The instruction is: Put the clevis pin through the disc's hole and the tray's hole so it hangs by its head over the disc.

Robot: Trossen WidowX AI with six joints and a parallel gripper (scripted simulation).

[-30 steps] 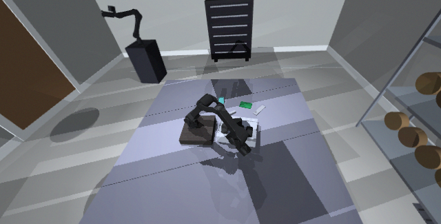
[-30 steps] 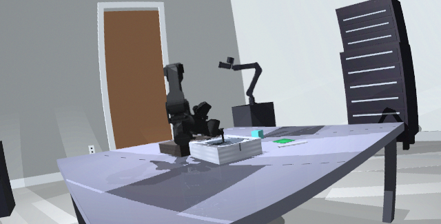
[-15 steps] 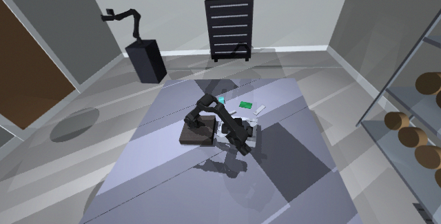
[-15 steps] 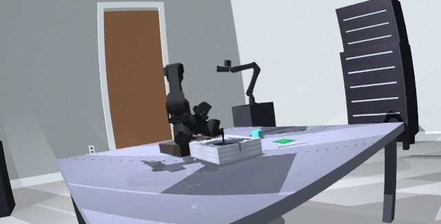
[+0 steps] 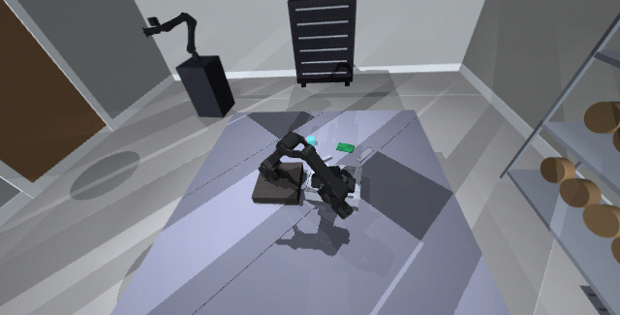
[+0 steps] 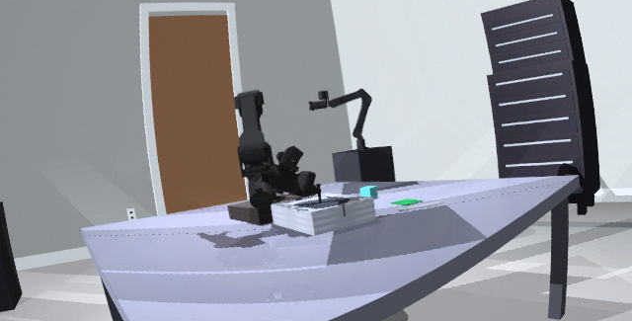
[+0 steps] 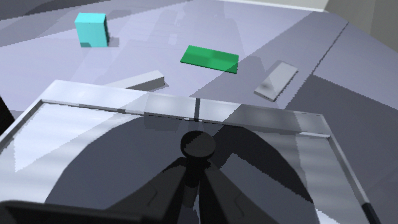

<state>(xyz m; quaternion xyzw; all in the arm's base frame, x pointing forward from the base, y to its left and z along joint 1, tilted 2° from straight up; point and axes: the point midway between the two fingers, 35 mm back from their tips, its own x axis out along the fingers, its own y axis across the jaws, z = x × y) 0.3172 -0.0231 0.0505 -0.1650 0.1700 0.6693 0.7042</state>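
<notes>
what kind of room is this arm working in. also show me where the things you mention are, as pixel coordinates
Probably a robotics lab or workshop: a second arm stands on a dark pedestal (image 5: 205, 87) (image 6: 362, 165), a tall drawer cabinet (image 5: 324, 39) (image 6: 535, 109) is by the wall, and shelving (image 5: 547, 124) holds round brown pieces (image 5: 579, 192).

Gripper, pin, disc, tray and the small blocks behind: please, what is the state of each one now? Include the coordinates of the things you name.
Gripper (image 7: 193, 166): shut on the pin.
Pin (image 7: 198, 145): held head up, over the disc.
Disc (image 7: 95, 165): lying inside the tray's rim.
Tray (image 6: 316, 223) (image 7: 100, 95): on the table.
Cyan block (image 5: 311, 140) (image 6: 368, 192) (image 7: 92, 31): resting on the table.
Green plate (image 5: 345, 147) (image 6: 406, 202) (image 7: 210, 59): lying flat.
</notes>
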